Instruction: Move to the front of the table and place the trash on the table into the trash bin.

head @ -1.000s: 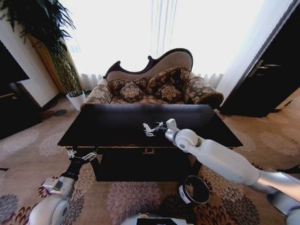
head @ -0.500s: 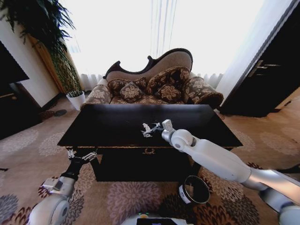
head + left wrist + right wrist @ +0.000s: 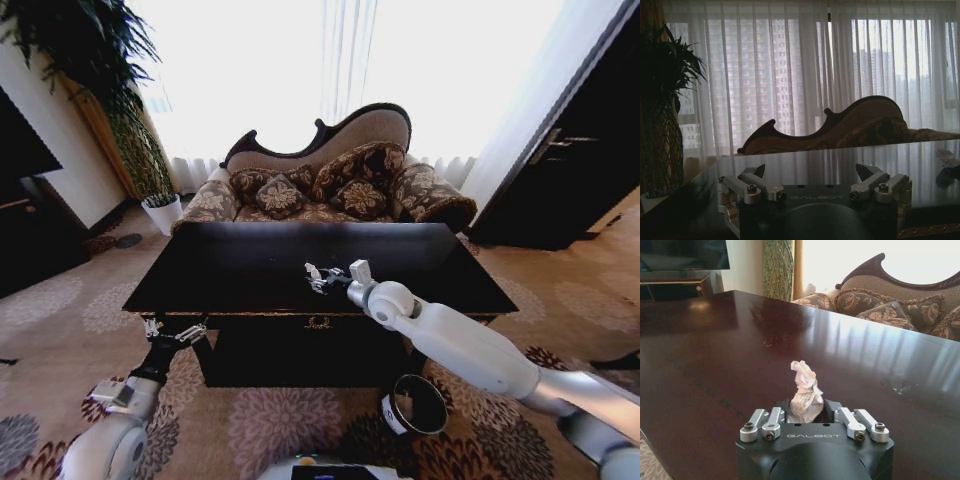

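The glossy black table (image 3: 230, 270) stands right in front of me. My right gripper (image 3: 318, 278) reaches over its front middle and is closing on a white crumpled paper wad (image 3: 804, 390), which sticks up between the fingers (image 3: 771, 421) just above the tabletop (image 3: 715, 340). The round dark trash bin (image 3: 415, 403) with a white label sits on the carpet below the table's front right, under my right arm. My left gripper (image 3: 170, 330) hangs open in front of the table's front left corner, and its fingers (image 3: 757, 175) are a little above the tabletop.
An ornate patterned sofa (image 3: 330, 180) stands behind the table. A tall potted plant (image 3: 140, 150) is at the back left, and a dark door (image 3: 570, 170) at the right. Patterned carpet (image 3: 280, 420) lies in front of the table.
The right arm lowered slightly over the table, and its gripper is now closing on the paper wad. The left arm has not moved.
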`<state>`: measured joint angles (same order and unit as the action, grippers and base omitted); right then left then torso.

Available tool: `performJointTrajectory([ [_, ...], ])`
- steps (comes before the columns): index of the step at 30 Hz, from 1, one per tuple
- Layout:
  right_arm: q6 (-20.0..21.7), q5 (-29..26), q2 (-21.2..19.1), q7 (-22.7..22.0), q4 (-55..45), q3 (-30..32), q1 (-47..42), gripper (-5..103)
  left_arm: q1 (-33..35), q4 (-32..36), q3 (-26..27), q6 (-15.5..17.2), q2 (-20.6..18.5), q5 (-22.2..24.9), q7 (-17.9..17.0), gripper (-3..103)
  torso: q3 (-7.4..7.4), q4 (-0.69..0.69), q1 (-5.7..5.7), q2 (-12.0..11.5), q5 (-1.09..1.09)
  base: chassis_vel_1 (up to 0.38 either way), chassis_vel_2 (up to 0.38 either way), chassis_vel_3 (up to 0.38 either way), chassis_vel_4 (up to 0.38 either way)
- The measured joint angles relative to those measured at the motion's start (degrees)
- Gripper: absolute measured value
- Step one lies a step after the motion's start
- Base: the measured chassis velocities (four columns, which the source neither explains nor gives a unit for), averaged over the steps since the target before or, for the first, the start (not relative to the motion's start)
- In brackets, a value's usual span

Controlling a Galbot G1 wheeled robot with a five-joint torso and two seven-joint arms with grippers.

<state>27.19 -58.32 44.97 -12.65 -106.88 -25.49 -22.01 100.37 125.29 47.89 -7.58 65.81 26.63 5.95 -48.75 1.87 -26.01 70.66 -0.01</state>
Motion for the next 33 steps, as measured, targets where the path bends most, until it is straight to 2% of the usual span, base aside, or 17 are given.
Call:
performJointTrajectory([
  [2,-0.16,0.01,-0.44,0.08,-0.29,0.64,-0.74,33,0.0,0.0,0.0,0.0,0.0,0.0,0.0,100,0.0,0.0,0.0,0.0,0.0,0.0,0.0,0.0,0.0],
  [4,-0.21,0.01,-0.66,0.12,-0.47,0.96,-1.08,33,0.0,0.0,0.0,0.0,0.0,0.0,0.0,100,0.0,0.0,0.0,0.0,0.0,0.0,0.0,0.0,0.0],
  [7,-0.28,-0.03,-1.17,0.17,-0.88,1.6,-1.71,17,0.0,0.0,0.0,0.0,0.0,0.0,0.0,100,0.0,0.0,0.0,0.0,0.0,0.0,0.0,0.0,0.0],
  [8,-0.28,-0.03,-1.17,0.17,-0.88,1.6,-1.71,17,0.0,0.0,0.0,0.0,0.0,0.0,0.0,100,0.0,0.0,0.0,0.0,0.0,0.0,0.0,0.0,0.0],
  [11,-0.31,-0.12,-1.49,0.18,-1.21,1.89,-2.01,3,0.0,0.0,0.0,0.0,0.0,0.0,0.0,100,0.0,0.0,0.0,0.0,0.0,0.0,0.0,0.0,0.0],
  [20,-0.32,-0.8,-2.93,-0.03,-3.74,5.94,-5.25,0,0.0,0.0,0.0,0.0,0.0,0.0,0.0,100,0.0,-0.01,0.0,0.0,0.0,0.0,0.0,0.0,0.0],
  [22,-0.51,-0.03,-4.59,0.3,-5.17,9.84,-8.31,0,0.0,0.0,0.0,0.0,0.0,0.0,0.0,100,0.0,-0.01,0.0,0.0,0.0,0.0,0.0,0.0,0.0],
  [23,-0.51,-0.03,-4.59,0.3,-5.17,9.84,-8.31,0,0.0,0.0,0.0,0.0,0.0,0.0,0.0,100,0.0,-0.01,0.0,0.0,0.0,0.0,0.0,0.0,0.0],
  [25,-1.59,2.28,-5.85,1.37,-5.84,13.14,-11.27,0,0.0,0.0,0.0,0.0,0.0,0.0,0.0,100,0.0,0.0,0.0,0.0,0.0,0.0,0.0,0.0,0.0],
  [26,-2.7,4.47,-6.77,2.13,-6.79,16.96,-14.74,0,0.0,0.0,0.0,0.0,0.0,0.0,0.0,100,0.0,0.0,0.0,0.0,0.0,0.0,0.0,0.0,0.0],
  [28,-2.95,4.95,-6.93,2.29,-7.27,18.34,-15.97,0,0.0,0.0,0.0,0.0,0.0,0.0,0.0,100,0.0,0.0,0.0,0.0,0.0,0.0,0.0,0.0,0.0],
  [31,-4.26,7.33,-7.19,3.11,-10.19,27.59,-25.76,0,0.0,0.0,0.0,0.0,0.0,0.0,0.0,100,0.0,-0.01,0.0,0.0,0.01,0.0,0.0,0.0,0.0],
  [33,-4.61,8.04,-7.19,3.41,-10.96,29.84,-28.34,0,0.0,0.0,0.0,0.0,0.0,0.0,0.0,100,0.0,0.0,0.0,0.0,0.01,0.0,0.0,0.0,0.0],
])
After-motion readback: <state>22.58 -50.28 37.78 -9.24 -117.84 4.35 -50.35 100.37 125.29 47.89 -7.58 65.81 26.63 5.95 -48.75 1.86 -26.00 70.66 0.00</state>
